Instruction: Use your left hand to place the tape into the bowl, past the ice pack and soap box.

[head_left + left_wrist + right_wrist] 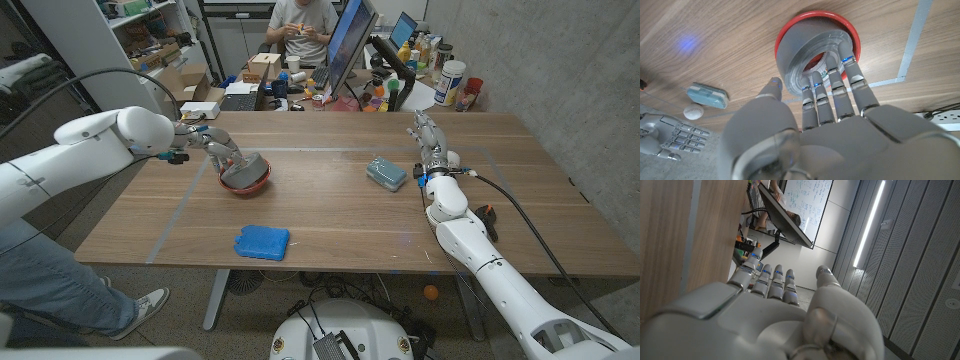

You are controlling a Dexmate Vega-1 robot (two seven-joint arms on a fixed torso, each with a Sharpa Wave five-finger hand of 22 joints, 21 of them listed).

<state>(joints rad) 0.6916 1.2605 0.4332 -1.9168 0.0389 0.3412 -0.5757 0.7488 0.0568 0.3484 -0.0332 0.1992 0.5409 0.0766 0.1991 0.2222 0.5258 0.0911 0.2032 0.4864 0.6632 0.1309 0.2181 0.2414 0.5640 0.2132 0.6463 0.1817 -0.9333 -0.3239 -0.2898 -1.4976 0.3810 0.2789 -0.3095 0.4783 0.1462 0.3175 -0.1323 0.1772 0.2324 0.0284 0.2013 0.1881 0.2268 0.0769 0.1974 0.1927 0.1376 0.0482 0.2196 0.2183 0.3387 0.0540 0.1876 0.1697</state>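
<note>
Left wrist view shows the tape (812, 50), a grey roll, sitting over the red bowl (855, 35) with the left hand's (825, 120) fingers (837, 85) over its core and the thumb clear of its outer wall, so the hand has let go of the roll. It looks tipped on the rim, partly inside; whether it already rests on the bowl's bottom cannot be told.

In the head view the same scene sits in the left half of the frame: the left hand (222, 150) reaches from the upper left onto the bowl (245, 180), with the tape (244, 167) grey above the red rim. The soap box (386, 173), pale teal, lies right of centre, well apart from the bowl, and the blue ice pack (262, 242) lies lower centre, near the table's front edge. Both are behind the carry now, as far as the layout suggests.

By my reading the transport is done and the task is nearly over: what is left is to lift the hand clear without dragging it out.

The right hand (432, 140) stands at the right of the frame, fingers extended and holding nothing.
</note>
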